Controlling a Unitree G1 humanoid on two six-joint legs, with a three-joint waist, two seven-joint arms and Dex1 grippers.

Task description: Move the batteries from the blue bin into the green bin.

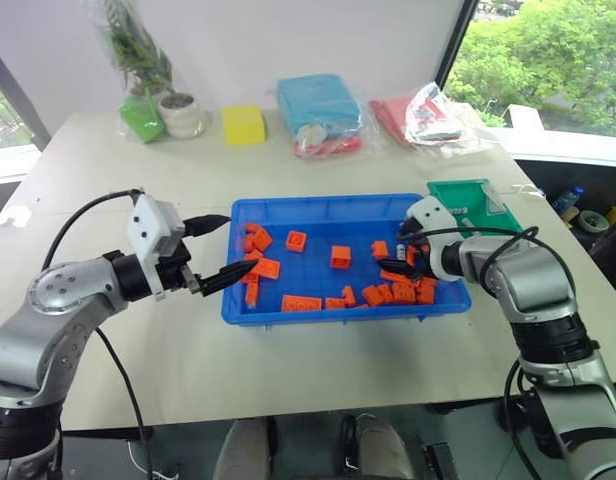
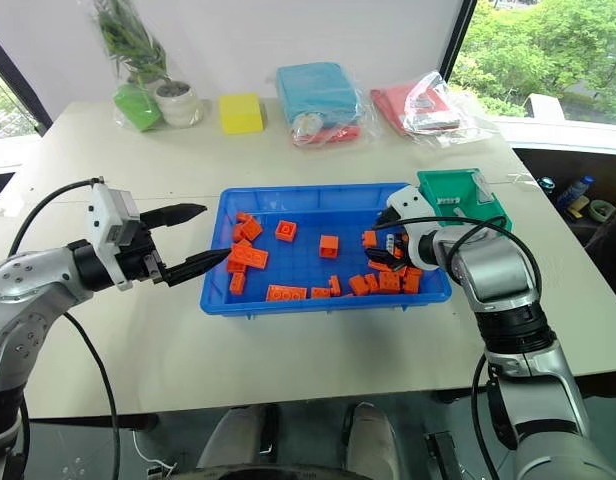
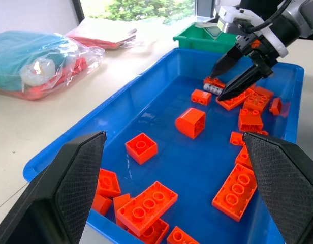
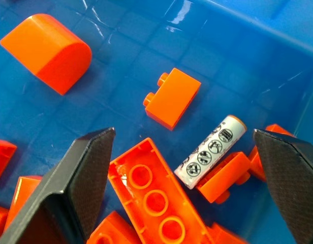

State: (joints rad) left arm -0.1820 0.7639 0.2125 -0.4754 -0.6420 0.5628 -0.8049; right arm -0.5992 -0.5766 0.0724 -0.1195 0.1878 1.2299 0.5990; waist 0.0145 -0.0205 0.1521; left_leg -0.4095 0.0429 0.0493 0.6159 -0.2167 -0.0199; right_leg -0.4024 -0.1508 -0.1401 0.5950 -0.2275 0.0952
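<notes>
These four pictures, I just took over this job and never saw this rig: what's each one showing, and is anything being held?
The two wide pictures come from the robot's head, looking down at a table. The other two come from a camera on each wrist, looking out between that arm's black fingers. The left gripper hovers open at the blue bin's left end. The right gripper is open, lowered over the bin's right end, holding nothing. In the bin lie orange bricks and a battery wedged among them, between the right fingers. The green bin stands just beyond. Bagged items line the far edge.
</notes>
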